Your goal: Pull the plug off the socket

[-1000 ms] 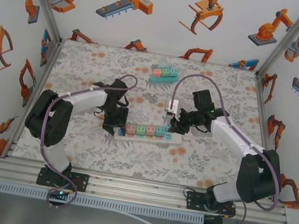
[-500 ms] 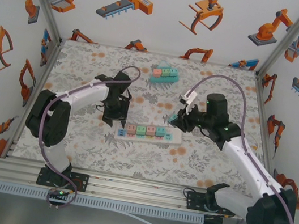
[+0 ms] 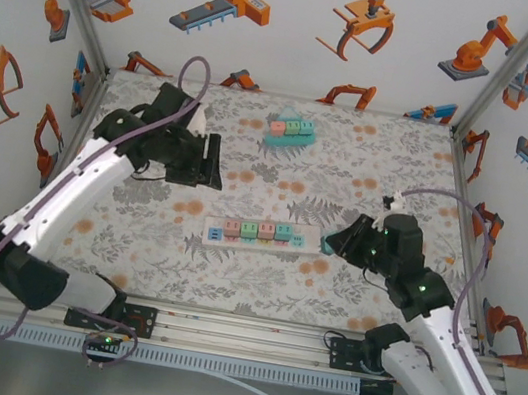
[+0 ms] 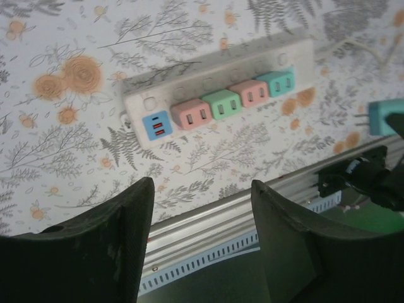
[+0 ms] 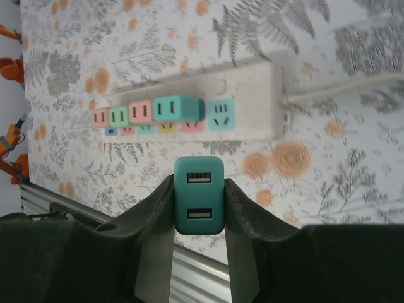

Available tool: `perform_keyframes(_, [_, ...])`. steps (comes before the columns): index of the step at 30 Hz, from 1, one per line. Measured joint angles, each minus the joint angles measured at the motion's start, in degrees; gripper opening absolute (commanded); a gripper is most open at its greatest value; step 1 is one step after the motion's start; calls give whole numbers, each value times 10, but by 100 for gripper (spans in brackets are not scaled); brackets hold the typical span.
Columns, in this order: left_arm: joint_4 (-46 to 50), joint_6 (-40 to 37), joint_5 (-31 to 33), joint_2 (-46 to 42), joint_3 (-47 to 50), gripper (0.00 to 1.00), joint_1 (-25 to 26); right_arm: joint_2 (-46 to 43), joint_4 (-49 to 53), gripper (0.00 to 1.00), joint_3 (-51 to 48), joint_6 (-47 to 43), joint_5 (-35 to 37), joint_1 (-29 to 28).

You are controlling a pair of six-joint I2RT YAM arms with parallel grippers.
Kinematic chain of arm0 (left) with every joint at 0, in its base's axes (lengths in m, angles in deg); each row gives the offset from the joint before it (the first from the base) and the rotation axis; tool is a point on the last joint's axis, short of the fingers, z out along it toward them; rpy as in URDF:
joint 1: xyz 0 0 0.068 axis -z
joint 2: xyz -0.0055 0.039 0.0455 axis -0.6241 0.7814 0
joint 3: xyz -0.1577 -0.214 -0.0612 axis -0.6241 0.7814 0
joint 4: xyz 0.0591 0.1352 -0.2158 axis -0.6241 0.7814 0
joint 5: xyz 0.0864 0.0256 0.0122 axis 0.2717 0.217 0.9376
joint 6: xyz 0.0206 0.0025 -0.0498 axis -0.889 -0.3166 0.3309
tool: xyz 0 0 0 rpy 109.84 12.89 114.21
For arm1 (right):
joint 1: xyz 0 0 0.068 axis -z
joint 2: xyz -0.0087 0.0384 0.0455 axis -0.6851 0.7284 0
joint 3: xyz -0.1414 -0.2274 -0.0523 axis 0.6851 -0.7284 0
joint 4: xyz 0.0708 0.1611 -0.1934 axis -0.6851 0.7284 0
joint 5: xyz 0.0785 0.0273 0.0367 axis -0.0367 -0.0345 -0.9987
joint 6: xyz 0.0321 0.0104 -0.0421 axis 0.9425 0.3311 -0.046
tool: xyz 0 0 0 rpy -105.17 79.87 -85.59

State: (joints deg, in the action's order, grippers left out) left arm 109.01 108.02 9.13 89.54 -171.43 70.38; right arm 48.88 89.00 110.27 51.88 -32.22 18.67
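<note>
Right wrist view puts the plug (image 5: 199, 203) dead centre: a teal charger with two USB ports in its face. It is pinched on both sides by the right gripper (image 5: 199, 188), whose dark fingers (image 5: 154, 221) press flat against it. The plug is out of the power strip (image 5: 252, 88) and held in the air apart from it. Facing it is a bare teal-faced socket (image 5: 222, 115) near the end where the white cord (image 5: 341, 85) leaves. Beside that socket a teal adapter (image 5: 178, 108) sits in the power strip, with pink and green ones in a row beyond it.

From above, the power strip lies across the middle of the flowered table mat (image 3: 137, 227). The plug sits just off its right end, not touching it, clamped in the right gripper. The left wrist camera catches the same plug at its right edge, two metal prongs (image 4: 358, 121) pointing toward the power strip with nothing around them.

The left gripper (image 3: 211, 162) hangs high up near the left end of the power strip, over the mat. Its two fingers stand apart, with the mat and the table's metal rail (image 4: 208, 221) showing between them, and it grips nothing. At the far edge of the mat rests a small teal block (image 3: 290, 129) topped with coloured pieces.
</note>
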Motion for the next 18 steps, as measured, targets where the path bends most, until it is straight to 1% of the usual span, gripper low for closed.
perform_keyframes(1, [-6, -8, -14, -19, 5, 67, 0, -14, 9, 15, -14, 12, 5, 0])
perform_keyframes(2, [-12, -17, -28, -40, 11, 73, 2, -26, 16, 16, -29, 22, 10, 0])
perform_keyframes(3, [-19, -24, -40, -58, 18, 80, 3, -35, 20, 16, -41, 30, 13, 0])
perform_keyframes(5, [-38, -44, -65, -103, 35, 98, 10, -55, 22, 16, -71, 46, 20, 0])
perform_keyframes(8, [-68, -66, -90, -166, 67, 97, 19, -75, 15, 18, -112, 65, 25, 0])
perform_keyframes(11, [-94, -90, -112, -217, 100, 97, 21, -80, -15, 20, -155, 81, 32, 0])
perform_keyframes(14, [-111, -109, -132, -252, 133, 97, 24, -76, -48, 21, -190, 89, 34, 0])
perform_keyframes(18, [-122, -113, -143, -268, 177, 97, 25, -65, -107, 23, -228, 97, 35, 0])
